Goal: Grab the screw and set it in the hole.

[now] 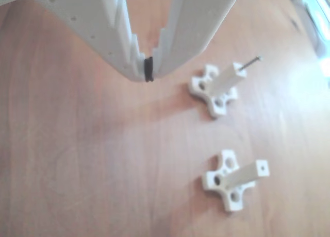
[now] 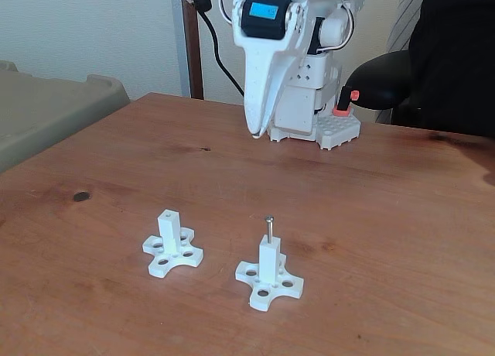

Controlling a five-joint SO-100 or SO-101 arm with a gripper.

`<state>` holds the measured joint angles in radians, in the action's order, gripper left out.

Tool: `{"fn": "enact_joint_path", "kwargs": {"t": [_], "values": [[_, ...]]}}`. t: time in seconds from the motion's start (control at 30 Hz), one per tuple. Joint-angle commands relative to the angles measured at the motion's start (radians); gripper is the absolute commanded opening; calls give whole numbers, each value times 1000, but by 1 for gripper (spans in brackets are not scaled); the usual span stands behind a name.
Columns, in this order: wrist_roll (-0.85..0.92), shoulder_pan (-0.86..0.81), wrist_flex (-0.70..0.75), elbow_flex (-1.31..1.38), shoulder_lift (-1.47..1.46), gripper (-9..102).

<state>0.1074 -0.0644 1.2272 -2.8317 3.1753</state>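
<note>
Where the right-hand post (image 2: 268, 261) ends in the fixed view, the screw (image 2: 269, 228) stands upright in the hole — head up, most of its shank showing above the end face. In the other view the same screw (image 1: 250, 62) sticks out of the far post (image 1: 228, 77), slanting toward the upper right. That post rises from a white cross-shaped base (image 2: 269, 282) with round holes in its arms. Just left of it in the fixed view sits a second, like fixture (image 2: 172, 248), its post hole bare; in the other view this fixture (image 1: 234, 180) lies nearer, and its hole (image 1: 263, 168) shows as a dark dot on the end face. Both rest on a brown wooden tabletop (image 2: 371, 217). The gripper (image 2: 254, 133) hangs well apart from them at the far side, tips down above the wood; in the other view the jaws meet at their tips (image 1: 148, 69) with nothing between. Behind stands the white arm base (image 2: 305, 108).
</note>
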Motion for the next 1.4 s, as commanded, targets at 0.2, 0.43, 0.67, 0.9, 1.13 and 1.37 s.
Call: {"fn": "enact_joint_path", "kwargs": {"t": [0.2,0.43,0.67,0.9,1.13,1.37], "values": [[26,-31,-26,-104,147,-4],[32,-31,-26,-173,218,-4],[34,-31,25,-184,290,-4],[26,-31,74,-172,291,-4],[-9,-61,95,-167,291,-4],[-25,-75,95,-167,291,-4]]}}
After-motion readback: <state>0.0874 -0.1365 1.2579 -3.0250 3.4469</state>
